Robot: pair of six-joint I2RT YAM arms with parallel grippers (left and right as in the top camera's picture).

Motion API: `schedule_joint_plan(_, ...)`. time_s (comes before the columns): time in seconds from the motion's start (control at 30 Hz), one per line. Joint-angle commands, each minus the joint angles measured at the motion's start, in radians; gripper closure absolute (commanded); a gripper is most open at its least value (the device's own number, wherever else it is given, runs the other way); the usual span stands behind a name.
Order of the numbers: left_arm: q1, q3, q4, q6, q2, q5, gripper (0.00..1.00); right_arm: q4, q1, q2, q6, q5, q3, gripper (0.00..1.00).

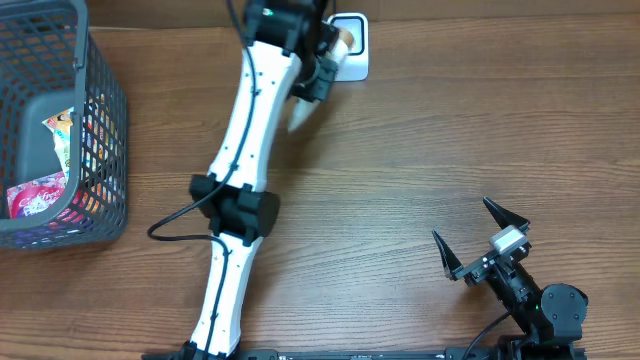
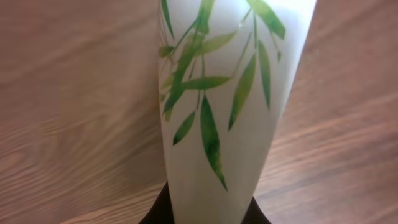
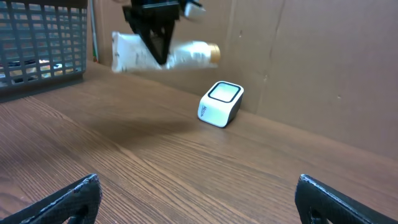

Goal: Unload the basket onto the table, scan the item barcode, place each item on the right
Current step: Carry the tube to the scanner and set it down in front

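Tube [image 3: 189,53] count is one, scanner [image 3: 220,103] one, basket [image 1: 108,150] one.

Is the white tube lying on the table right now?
No, in the right wrist view the left claw holds the tube in the air, off the wood table and apart from the white scanner.

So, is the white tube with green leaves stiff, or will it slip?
The tube is probably soft plastic, denting under the jaws. Its smooth tapered body may slip. Its round cap end could roll if laid down.
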Motion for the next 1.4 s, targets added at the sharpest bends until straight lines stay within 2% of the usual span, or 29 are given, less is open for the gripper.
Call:
schedule_joint_plan(0.0,-0.08,0.012,0.004,0.019,-0.031,0.069,0.96,0.002,0.002,-0.002,0.008,0.003,-0.011,0.0)
schedule_joint_plan(0.27,-0.203,-0.052,0.004,0.023,-0.031,0.044,0.96,0.002,0.002,-0.002,0.008,0.003,-0.011,0.0)
schedule_joint_plan(0.63,-0.295,-0.406,0.051,-0.073,-0.03,-0.184,0.96,0.002,0.002,-0.002,0.008,0.003,-0.011,0.0)
schedule_joint_plan(0.87,-0.318,-0.679,0.172,-0.082,-0.03,-0.193,0.95,0.002,0.002,-0.002,0.008,0.003,-0.011,0.0)
schedule_joint_plan(1.0,-0.339,-0.779,0.196,-0.116,-0.031,-0.193,0.95,0.002,0.002,-0.002,0.008,0.003,-0.011,0.0)
schedule_joint_plan(1.07,-0.355,-0.785,0.168,-0.129,-0.031,-0.199,0.7,0.002,0.002,-0.002,0.008,0.003,-0.011,0.0)
schedule_joint_plan(1.1,-0.365,-0.785,0.157,-0.138,-0.035,-0.218,0.63,0.002,0.002,-0.002,0.008,0.003,-0.011,0.0)
schedule_joint_plan(1.13,-0.375,-0.785,0.152,-0.152,-0.045,-0.245,0.51,0.002,0.002,-0.002,0.008,0.003,-0.011,0.0)
schedule_joint_plan(1.17,-0.384,-0.785,0.148,-0.168,-0.062,-0.274,0.33,0.002,0.002,-0.002,0.008,0.003,-0.011,0.0)
schedule_joint_plan(1.2,-0.392,-0.784,0.147,-0.182,-0.082,-0.293,0.08,0.002,0.002,-0.002,0.008,0.003,-0.011,0.0)
schedule_joint_plan(1.23,-0.399,-0.782,0.147,-0.187,-0.11,-0.298,0.0,0.002,0.002,-0.002,0.008,0.003,-0.011,0.0)
schedule_joint_plan(1.37,-0.41,-0.772,0.164,-0.187,-0.266,-0.287,0.0,0.002,0.002,-0.002,0.008,0.003,-0.011,0.0)
